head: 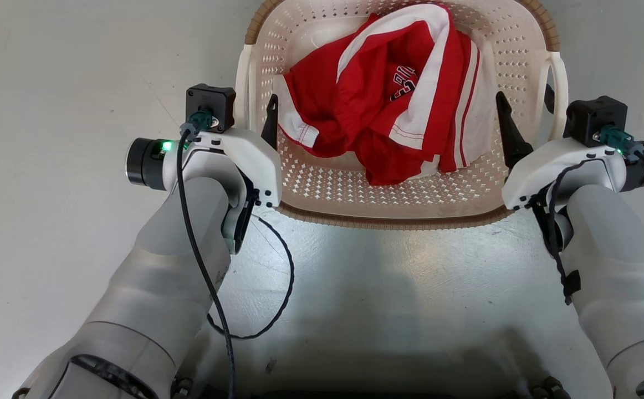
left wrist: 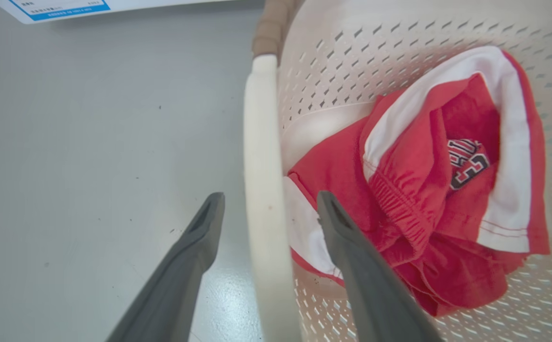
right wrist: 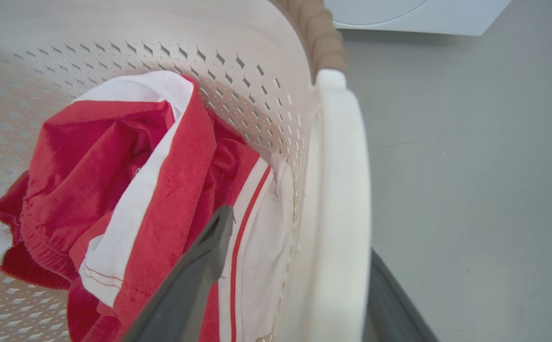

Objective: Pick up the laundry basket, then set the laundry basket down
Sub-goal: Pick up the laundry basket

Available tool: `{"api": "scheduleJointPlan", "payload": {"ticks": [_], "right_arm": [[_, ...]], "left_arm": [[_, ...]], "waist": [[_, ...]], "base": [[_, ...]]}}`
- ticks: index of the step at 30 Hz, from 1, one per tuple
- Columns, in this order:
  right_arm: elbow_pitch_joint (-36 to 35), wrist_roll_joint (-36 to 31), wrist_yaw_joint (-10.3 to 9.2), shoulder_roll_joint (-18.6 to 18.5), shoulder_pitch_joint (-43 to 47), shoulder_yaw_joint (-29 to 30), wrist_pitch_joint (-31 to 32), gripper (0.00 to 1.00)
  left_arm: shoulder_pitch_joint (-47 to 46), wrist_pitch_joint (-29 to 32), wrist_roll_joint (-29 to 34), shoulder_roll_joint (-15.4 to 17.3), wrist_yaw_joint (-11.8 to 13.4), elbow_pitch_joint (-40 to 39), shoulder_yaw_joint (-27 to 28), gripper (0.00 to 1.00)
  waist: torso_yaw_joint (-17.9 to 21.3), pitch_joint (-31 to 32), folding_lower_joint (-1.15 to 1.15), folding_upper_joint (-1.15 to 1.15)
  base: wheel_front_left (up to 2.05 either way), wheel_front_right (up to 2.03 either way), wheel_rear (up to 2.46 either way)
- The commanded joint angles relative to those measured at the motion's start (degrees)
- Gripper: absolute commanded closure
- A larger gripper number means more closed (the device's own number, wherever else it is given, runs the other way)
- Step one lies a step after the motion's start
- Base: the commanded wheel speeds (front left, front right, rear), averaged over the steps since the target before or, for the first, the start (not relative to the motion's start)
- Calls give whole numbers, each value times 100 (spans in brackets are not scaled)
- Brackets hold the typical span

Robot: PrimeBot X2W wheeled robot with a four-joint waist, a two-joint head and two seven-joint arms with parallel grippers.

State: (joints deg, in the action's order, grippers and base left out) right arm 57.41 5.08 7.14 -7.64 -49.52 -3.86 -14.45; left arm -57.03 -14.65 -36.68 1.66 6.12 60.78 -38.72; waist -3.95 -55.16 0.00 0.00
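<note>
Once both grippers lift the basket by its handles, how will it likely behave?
Probably light: the basket has perforated walls and one garment inside. Likely level, since the left gripper and right gripper straddle opposite handles.

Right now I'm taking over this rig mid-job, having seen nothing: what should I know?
Left gripper: open, fingers straddling the left handle.
Right gripper: open, fingers straddling the right handle.
Basket: seems to rest on the floor, red-and-white garment inside.
Done: both grippers at the handles.
Left: close, lift, set down.
</note>
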Motion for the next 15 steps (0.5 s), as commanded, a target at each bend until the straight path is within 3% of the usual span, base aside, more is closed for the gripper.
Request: {"api": "scheduleJointPlan", "payload": {"ticks": [1,2,3,15], "right_arm": [[-26,-19,35,133,153,-89,-55,2],[-46,-27,35,135,149,-95,-55,85],[-64,-33,35,137,152,-101,-55,100],[321,-107,35,149,138,-212,-55,100]], "left_arm": [[-8,-35,-100,121,63,-22,46,0],[-1,-35,-127,121,47,-2,19,51],[7,-35,-165,121,7,32,-30,100],[40,-35,-530,121,-5,188,-427,100]], "waist": [[0,-2,0,0],[1,0,0,0],[4,4,0,0],[-10,239,0,0]], "base": [[0,0,0],[0,0,0],[0,0,0],[0,0,0]]}}
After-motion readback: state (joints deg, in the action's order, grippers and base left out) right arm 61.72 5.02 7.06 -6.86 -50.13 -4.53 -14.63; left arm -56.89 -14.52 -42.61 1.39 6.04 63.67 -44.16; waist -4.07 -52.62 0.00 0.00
